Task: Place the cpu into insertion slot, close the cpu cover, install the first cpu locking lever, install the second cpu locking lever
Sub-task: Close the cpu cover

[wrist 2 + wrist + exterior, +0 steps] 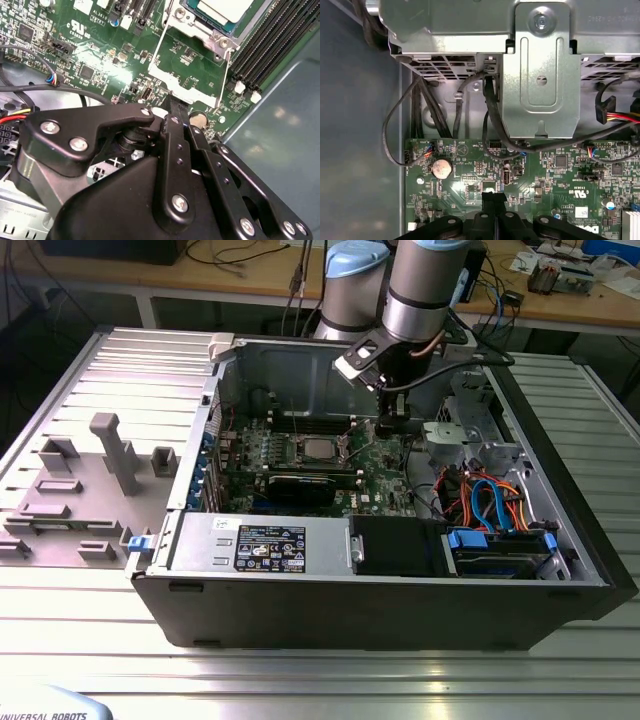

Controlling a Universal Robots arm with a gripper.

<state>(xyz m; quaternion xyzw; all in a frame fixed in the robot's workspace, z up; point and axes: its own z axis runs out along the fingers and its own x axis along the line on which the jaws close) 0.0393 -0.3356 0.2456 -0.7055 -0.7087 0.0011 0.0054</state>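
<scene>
One chip (pixel 318 448) sits in its socket (pixel 336 450) inside the open computer case (pixel 300 625) on the desk (pixel 300 685). Just to the exterior view's right of the socket, the end effector (pixel 392 428) hangs closed and empty. Latching likely calls for slow, steady pressure, clear of the board (pixel 385 478).

Ribbed aluminium counter (pixel 330 680), evenly lit. Grey moulded fixtures (pixel 110 455) at the exterior view's left. Behind, wooden desk (pixel 200 285) strewn with cables (pixel 225 255).

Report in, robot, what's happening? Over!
Gripper shut, empty, over the motherboard. Cpu seated in insertion slot. Cpu cover looks open. No obstacle seen.
</scene>
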